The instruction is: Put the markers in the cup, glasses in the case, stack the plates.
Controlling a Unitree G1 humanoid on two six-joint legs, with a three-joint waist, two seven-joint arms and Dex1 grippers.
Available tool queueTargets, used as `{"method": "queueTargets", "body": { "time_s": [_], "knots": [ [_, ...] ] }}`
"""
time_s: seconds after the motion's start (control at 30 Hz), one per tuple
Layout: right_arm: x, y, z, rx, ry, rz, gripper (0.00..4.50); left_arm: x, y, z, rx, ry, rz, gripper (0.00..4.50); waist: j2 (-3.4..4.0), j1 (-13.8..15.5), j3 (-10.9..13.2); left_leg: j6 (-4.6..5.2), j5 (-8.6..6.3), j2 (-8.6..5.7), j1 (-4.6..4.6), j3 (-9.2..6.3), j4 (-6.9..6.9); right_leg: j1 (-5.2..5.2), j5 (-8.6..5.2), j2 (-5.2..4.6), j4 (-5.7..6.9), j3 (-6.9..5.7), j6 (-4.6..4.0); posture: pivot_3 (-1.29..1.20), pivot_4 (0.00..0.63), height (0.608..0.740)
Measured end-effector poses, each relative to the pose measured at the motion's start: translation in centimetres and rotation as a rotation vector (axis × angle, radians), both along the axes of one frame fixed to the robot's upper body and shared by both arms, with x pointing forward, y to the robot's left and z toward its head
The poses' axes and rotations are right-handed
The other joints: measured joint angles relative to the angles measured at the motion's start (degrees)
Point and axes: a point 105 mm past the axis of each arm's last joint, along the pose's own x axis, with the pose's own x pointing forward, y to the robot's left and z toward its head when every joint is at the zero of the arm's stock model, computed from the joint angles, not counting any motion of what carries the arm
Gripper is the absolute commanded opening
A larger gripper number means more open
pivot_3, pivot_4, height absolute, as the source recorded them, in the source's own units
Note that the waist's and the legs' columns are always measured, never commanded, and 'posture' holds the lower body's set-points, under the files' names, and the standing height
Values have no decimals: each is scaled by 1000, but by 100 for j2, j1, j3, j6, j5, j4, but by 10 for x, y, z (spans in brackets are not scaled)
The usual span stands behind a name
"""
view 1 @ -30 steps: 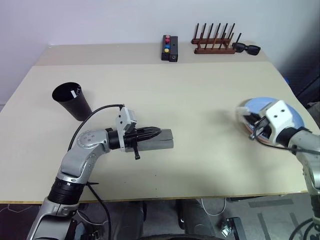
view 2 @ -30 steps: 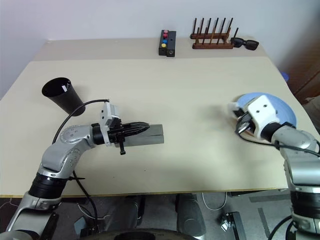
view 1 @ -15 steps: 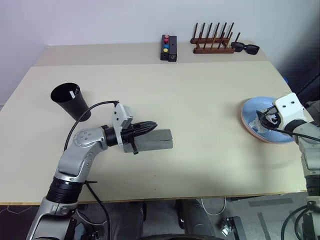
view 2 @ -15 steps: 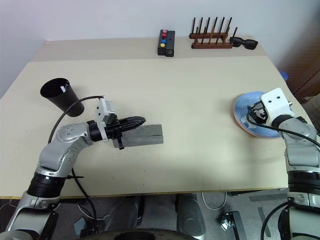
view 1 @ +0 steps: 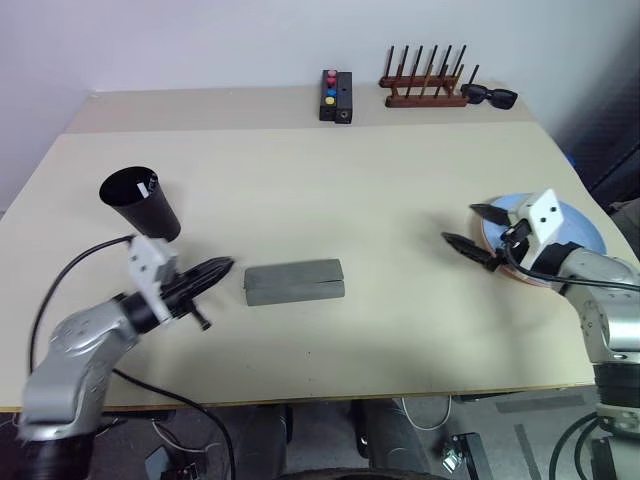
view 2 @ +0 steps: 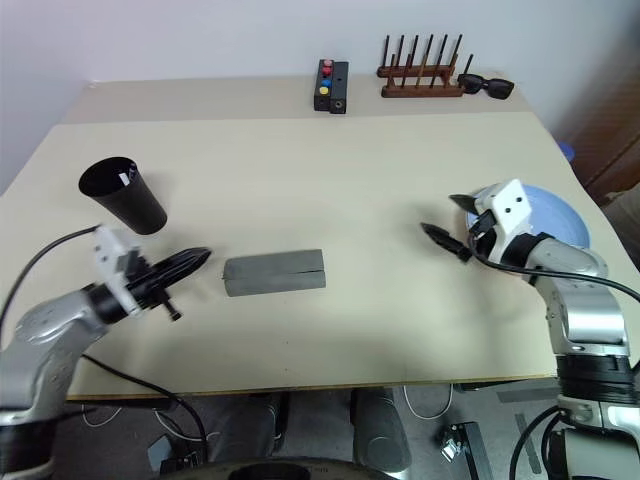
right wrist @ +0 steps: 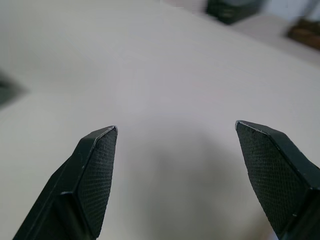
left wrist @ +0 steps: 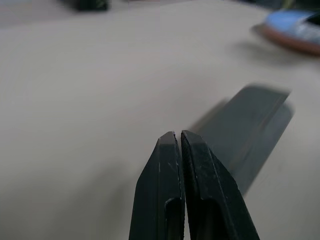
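Case [view 1: 294, 282]: grey rectangular hard-shell glasses case, lid down, with a seam line near its right end; it lies flat on the beige table [view 1: 330, 190], slightly left of the table's middle toward the near edge.
Case axis: its long side runs left to right, roughly along the near table edge, with a faint tilt.
Cup [view 1: 141, 204]: tall black tapered tumbler at the left of the table, leaning so its wider rim faces up and left; a small white bit shows just inside the rim, and what it belongs to cannot be told.
Plates [view 1: 579, 228]: the light blue plate lies on top of a salmon pink one, whose edge peeks out beneath, at the right edge of the table.
Left gripper [view 1: 222, 267]: its two black fingers are pressed together with nothing between them; it hangs just left of the case, pointing at the case's left end, apart from it.
Right gripper [view 1: 470, 229]: fingers spread wide, nothing between them; it points left over bare table, at the near-left edge of the plates.
Far edge: a black box with coloured buttons [view 1: 337, 96], a wooden peg rack [view 1: 426, 83] and thick black sunglasses [view 1: 493, 97] just beside the rack's right end.
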Motion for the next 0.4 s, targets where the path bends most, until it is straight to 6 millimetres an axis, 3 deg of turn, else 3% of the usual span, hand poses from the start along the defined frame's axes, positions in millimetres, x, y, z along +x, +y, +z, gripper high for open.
{"method": "queueTargets", "body": {
  "time_s": [0.13, 0.4],
  "knots": [
    [8, 9, 3, 22, -11, 38, 3842, -7, 27, -2, 37, -5, 93, 102, -1, 56, 0, -2, -1, -1, -6, 0, 14, 8, -10, -4, -8, -3, 15, 0, 150, 740],
    [18, 16, -2, 29, 7, 72, 3842, -9, 36, -2, 68, -30, 154, 102, -2, 25, 0, -2, -1, 0, -11, 3, 0, -1, 3, -3, -12, -3, -6, 0, 150, 740]
  ]
}}
